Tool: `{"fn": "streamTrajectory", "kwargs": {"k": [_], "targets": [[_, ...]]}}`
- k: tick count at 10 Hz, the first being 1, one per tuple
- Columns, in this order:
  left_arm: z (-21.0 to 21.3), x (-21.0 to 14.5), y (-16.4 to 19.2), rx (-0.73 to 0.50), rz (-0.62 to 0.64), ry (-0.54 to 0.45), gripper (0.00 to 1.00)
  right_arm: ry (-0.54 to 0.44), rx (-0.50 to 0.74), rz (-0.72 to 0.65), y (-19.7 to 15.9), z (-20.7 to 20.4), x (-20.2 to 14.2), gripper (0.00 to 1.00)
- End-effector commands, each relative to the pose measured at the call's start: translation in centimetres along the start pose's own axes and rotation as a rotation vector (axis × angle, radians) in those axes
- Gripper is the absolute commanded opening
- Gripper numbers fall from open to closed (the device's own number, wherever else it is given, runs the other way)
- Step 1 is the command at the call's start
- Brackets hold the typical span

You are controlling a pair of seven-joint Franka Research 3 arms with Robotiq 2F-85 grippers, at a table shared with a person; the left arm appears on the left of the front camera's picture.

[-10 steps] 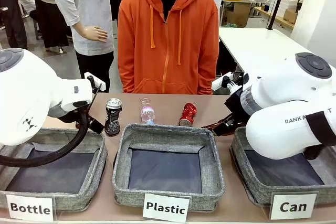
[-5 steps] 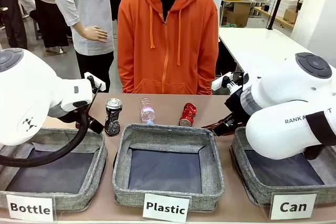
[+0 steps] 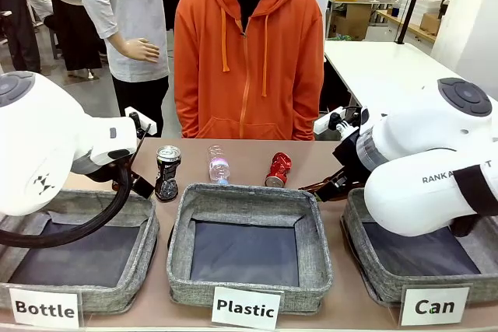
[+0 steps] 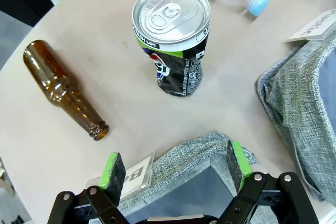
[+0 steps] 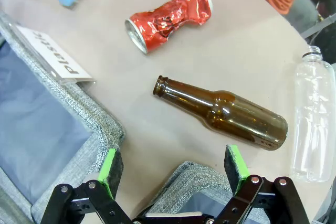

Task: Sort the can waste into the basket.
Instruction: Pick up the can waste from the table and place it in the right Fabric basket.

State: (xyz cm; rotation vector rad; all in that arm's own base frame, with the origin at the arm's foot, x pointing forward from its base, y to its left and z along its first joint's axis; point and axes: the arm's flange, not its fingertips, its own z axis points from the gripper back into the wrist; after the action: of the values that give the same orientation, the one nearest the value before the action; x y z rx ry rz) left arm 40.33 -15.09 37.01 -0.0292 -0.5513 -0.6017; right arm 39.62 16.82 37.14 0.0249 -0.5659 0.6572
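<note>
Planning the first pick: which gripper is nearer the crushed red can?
Right. The right gripper hovers just past a brown bottle from the red can; the left gripper hangs by the black can.

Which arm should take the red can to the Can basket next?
Right. The right gripper, open, hangs over the Can basket corner, with the red can lying close ahead.

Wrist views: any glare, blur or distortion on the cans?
Left wrist view: black can sharp, soft sheen on its silver top; table edge bows, wide-angle. Right wrist view: red can sharp, bright glints on its creases; brown bottle carries a highlight streak. No motion blur in either.
</note>
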Motion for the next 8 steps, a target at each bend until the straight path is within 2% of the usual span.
{"fn": "streamTrajectory", "kwargs": {"k": [1,4,5,6,7,8], "targets": [[0.0,0.0,0.0,0.000,0.000,0.000,1.00,0.000,0.000,0.000,0.0,0.0,0.0,1.00],[0.0,0.0,0.0,0.000,0.000,0.000,1.00,0.000,0.000,0.000,0.0,0.0,0.0,1.00],[1.3,-0.2,0.6,-0.047,-0.009,-0.030,1.00,-0.005,0.033,0.018,-0.3,0.9,0.1,1.00],[3.3,-0.3,1.3,-0.143,-0.023,-0.067,1.00,-0.026,0.075,-0.019,-0.7,2.8,0.3,1.00],[6.2,-0.5,2.0,-0.289,0.004,-0.117,1.00,-0.029,0.119,-0.082,-1.3,5.7,0.5,1.00],[8.8,-0.8,2.8,-0.419,0.050,-0.120,1.00,-0.050,0.169,-0.129,-1.7,8.2,0.4,1.00]]}}
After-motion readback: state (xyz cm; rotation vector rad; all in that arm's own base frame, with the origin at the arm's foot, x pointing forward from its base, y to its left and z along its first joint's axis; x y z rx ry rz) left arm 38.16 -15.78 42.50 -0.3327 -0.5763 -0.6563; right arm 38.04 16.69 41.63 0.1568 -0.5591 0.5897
